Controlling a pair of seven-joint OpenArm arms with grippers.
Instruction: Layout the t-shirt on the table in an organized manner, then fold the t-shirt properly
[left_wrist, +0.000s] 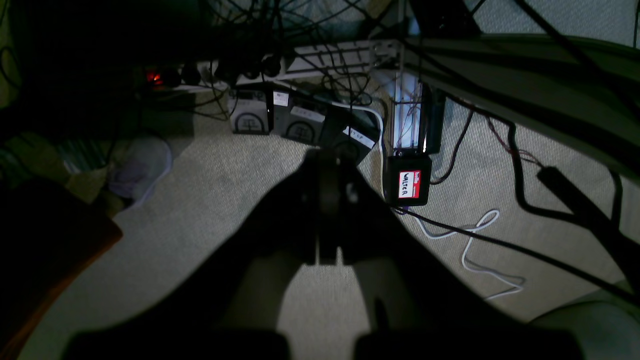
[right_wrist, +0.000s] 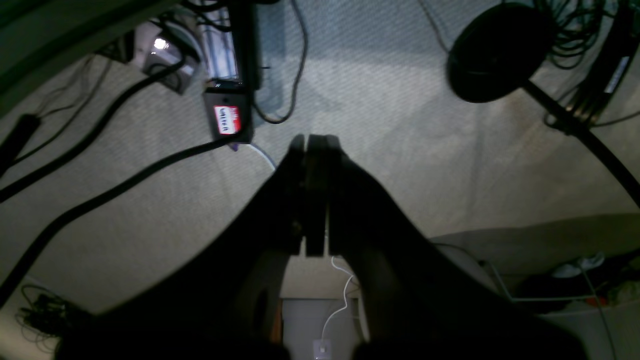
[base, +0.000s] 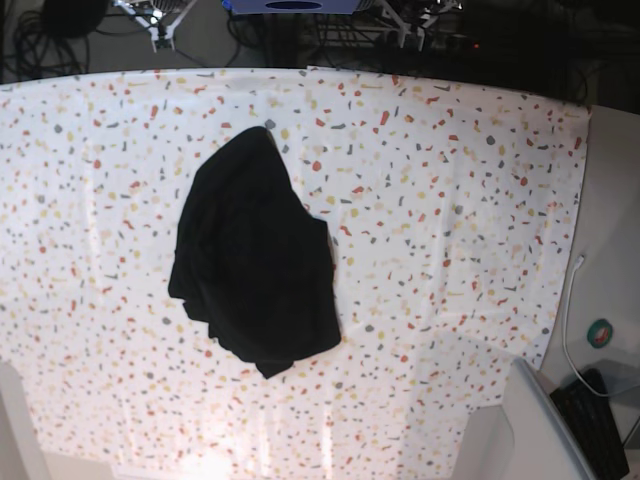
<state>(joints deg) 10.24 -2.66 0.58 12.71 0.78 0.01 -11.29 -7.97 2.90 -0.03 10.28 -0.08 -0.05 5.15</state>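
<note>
Base view looks straight down on the table (base: 480, 180), its white cover flecked with red, orange, yellow and grey, and the t-shirt (base: 255, 255) lies on it left of centre as a dark crumpled heap, narrower at the far end and wider toward the near edge, with no sleeve or print that I can make out. Neither of my arms shows over the table in that view; only bits of metal framing sit at the far edge. Off the table's right side a plain pale surface holds a white cable (base: 570, 320) and the corner of a keyboard (base: 598, 420). I see no container holding anything in any view. My left gripper (left_wrist: 327, 200) points down at a beige carpet (left_wrist: 210, 210), below the level of the table, and its two fingers are pressed together with nothing between them. Just beyond it sits a small black box with a red and white label (left_wrist: 409, 184), with dark cables and a looping white wire (left_wrist: 480, 245) running past. My right gripper (right_wrist: 312, 190) hangs the same way over the carpet, fingers closed against each other and empty, and a labelled black box (right_wrist: 227, 120) lies up and left of its tips, while a round black base (right_wrist: 495, 55) stands well apart to the upper right.
</note>
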